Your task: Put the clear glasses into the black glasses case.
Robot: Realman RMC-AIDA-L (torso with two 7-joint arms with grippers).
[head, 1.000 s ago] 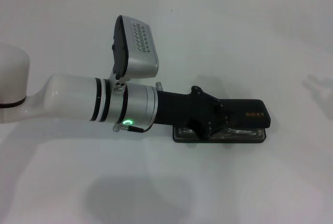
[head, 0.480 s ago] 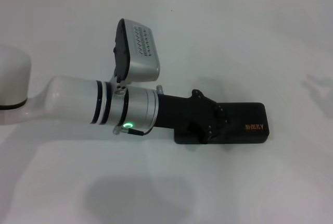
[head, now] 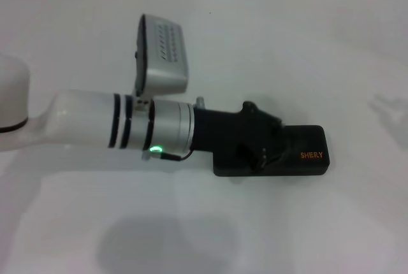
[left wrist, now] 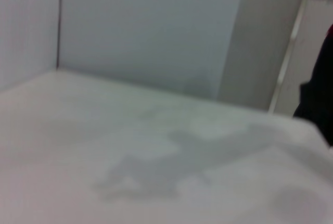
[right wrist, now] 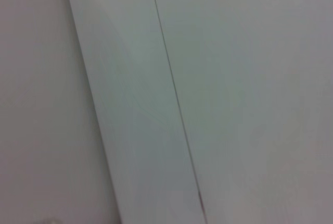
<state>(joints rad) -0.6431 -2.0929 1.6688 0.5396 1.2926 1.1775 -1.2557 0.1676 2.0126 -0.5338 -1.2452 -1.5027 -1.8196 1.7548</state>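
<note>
Since a second ago the lid of the flat matte black rectangular glasses case [head: 299, 157] has gone from raised, with the clear glasses showing in the lower tray, to fully down, and the left arm's wrist has rolled a little so its grey camera box tilts differently. In the head view the broad white table [head: 268, 51] fills nearly everything, bare around the work. The left arm, white with a silver wrist ring and a green light, reaches across it from the robot's left toward the middle. At its end the black left gripper [head: 255, 150] lies over the near-left part of the case and seems to press on the lid; its fingers are nearly closed, though the black body and the black lid merge. The case lies lengthwise in the middle of the table, its lid shut, small orange lettering near its right end. The glasses cannot be seen now. The left wrist view shows only blurred table and wall; the right wrist view shows plain pale panels, and the right gripper appears nowhere.
</note>
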